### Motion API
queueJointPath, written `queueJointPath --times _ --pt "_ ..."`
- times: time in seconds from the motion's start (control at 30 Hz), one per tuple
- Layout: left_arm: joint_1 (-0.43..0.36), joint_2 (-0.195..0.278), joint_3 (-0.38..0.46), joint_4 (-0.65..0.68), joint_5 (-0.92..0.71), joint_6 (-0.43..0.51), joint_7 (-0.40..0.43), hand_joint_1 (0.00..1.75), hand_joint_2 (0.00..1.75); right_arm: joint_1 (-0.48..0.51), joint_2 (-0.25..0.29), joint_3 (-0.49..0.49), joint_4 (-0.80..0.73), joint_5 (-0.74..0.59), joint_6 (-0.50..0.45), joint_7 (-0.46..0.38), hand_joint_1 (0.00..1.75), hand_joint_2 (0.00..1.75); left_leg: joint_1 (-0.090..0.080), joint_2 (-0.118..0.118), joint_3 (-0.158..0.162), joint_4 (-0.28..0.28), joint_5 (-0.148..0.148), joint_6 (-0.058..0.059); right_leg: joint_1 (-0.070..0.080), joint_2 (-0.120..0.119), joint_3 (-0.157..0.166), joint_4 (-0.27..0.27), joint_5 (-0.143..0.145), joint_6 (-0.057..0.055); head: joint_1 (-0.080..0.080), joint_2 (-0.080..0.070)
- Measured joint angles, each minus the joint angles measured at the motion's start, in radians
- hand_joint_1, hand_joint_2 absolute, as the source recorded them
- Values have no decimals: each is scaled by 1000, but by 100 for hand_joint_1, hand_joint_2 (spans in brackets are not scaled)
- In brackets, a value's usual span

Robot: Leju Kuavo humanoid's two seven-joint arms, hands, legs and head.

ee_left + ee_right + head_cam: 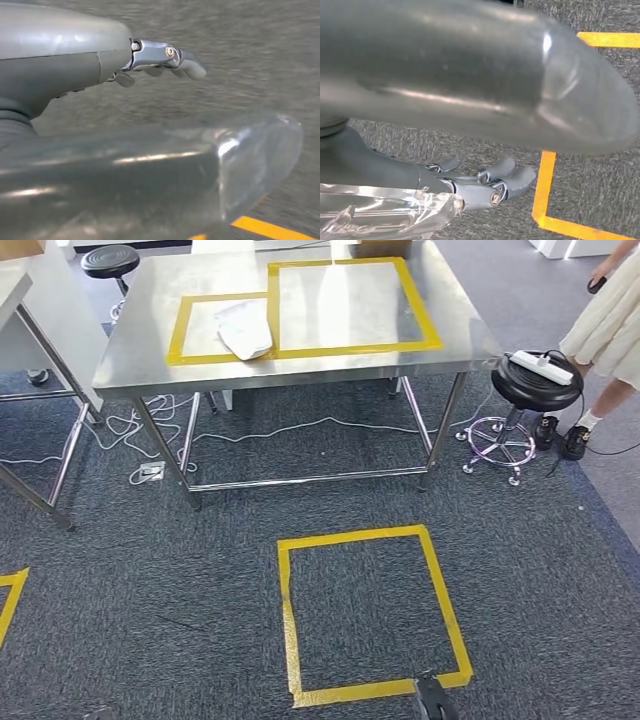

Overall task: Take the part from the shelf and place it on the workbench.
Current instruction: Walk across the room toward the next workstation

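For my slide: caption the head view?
White part lies on the steel workbench, yellow floor square in front.

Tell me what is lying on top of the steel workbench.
On the workbench, two yellow tape rectangles are marked; a white bagged part lies across the smaller left one's right edge. A cardboard box sits at the far edge, mostly cropped out.

My left hand (158,62) hangs low over the carpet, its dark fingers (190,67) stretched out almost straight with small gaps between them, the thick grey thumb (256,155) lying apart alongside, and nothing in its grasp. My right hand (486,182) is held low in much the same way, fingers (520,177) extended with a slight curl at the tips and separated, the big thumb (561,95) well apart from them, gripping nothing. Crinkled clear film (388,212) is wrapped around the grey cover behind the right hand's fingers.
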Motion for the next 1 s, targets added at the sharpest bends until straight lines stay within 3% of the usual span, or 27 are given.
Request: queueJointPath --times 0.07,0.13,0.17,0.2,0.23,0.3,0.37,0.4,0.5,0.53,0.6,0.67,0.7,0.73,0.77,0.83,0.87,0.93,1.0 --pt "-2 -7 27 10 1 0 50 0 0 0 -1 0 1 0 11 6 0 0 1 1 -38 83 -55 -10 -2 -1 -4 -1 4 -9 -7 0" --pt "-4 -15 50 18 2 -18 63 0 0 1 -2 0 2 0 24 8 0 0 2 1 -104 220 -124 -15 -2 -3 -9 -1 6 -13 -11 0" --pt "-4 -19 60 22 2 -28 58 0 0 1 -2 0 2 -1 27 10 0 0 2 1 -129 271 -140 -15 -1 -4 -12 -1 6 -14 -11 0" --pt "-3 -22 69 24 0 -34 49 0 0 2 -3 0 2 -2 28 13 0 0 1 1 -136 287 -135 -13 0 -4 -13 -1 7 -14 -11 0" --pt "-3 -24 77 27 -7 -35 33 0 0 2 -3 -1 3 -6 26 19 0 0 1 1 -125 267 -113 -9 1 -5 -13 -1 8 -14 -11 0" --pt "-5 -27 88 29 -28 -27 -2 0 0 1 -3 -1 3 -16 17 38 0 0 -2 1 -54 136 -43 4 2 -4 -11 -1 9 -12 -11 0" --pt "-11 -27 93 29 -47 -17 -20 0 0 0 -3 -2 2 -22 8 58 0 0 -7 2 5 21 -11 14 4 -4 -12 0 10 -5 -11 0" --pt "-14 -27 96 29 -54 -15 -22 0 0 0 -3 -2 2 -25 5 67 0 0 -10 2 17 -6 -9 18 4 -4 -13 0 11 0 -11 0" --pt "-16 -27 105 30 -80 -3 -21 0 0 -1 -3 -11 2 -40 -2 105 0 0 -12 4 17 -18 -2 29 2 -4 -15 -6 14 19 -11 0" --pt "-17 -27 109 30 -90 6 -16 0 0 -1 -3 -15 2 -45 -2 116 0 0 -10 6 18 -22 2 35 2 -4 -22 8 2 25 -10 0" --pt "-19 -30 113 30 -113 22 -5 0 0 -2 -3 -23 2 -52 -1 129 0 0 -6 12 19 -26 7 43 3 -6 -66 104 -55 32 -2 0" --pt "-19 -32 117 30 -133 32 5 0 0 -2 -3 -28 2 -54 0 137 0 0 -7 21 17 -26 6 46 3 -7 -132 247 -118 36 3 0" --pt "-20 -33 119 30 -140 34 7 0 0 -1 -3 -30 2 -55 0 139 0 0 -8 26 17 -25 6 46 3 -7 -150 287 -128 38 3 0" --pt "-20 -33 121 30 -146 35 8 0 0 0 -3 -32 2 -55 1 140 0 0 -8 32 17 -24 5 46 3 -8 -149 286 -117 38 3 0" --pt "-20 -33 123 30 -151 35 8 0 0 0 -3 -33 2 -55 2 141 0 0 -9 38 18 -23 4 45 3 -12 -126 242 -88 37 4 0" --pt "-22 -36 128 30 -158 35 7 0 0 -3 -3 -35 2 -55 2 141 0 0 -11 50 22 -19 -1 39 5 -43 -51 96 -23 33 6 0" --pt "-23 -37 129 30 -160 35 7 0 0 -6 -3 -35 2 -55 3 141 0 0 -15 56 23 -17 -4 35 6 -55 -22 39 -4 28 6 0" --pt "-24 -39 131 30 -162 35 7 0 0 -9 -2 -35 2 -55 4 141 0 0 -20 67 23 -13 -7 26 9 -63 -4 -3 3 15 4 0" --pt "-26 -39 132 31 -164 36 7 0 0 -9 -2 -36 2 -55 5 142 0 0 -19 76 24 -13 -10 17 8 -44 -8 -3 8 2 1 0"
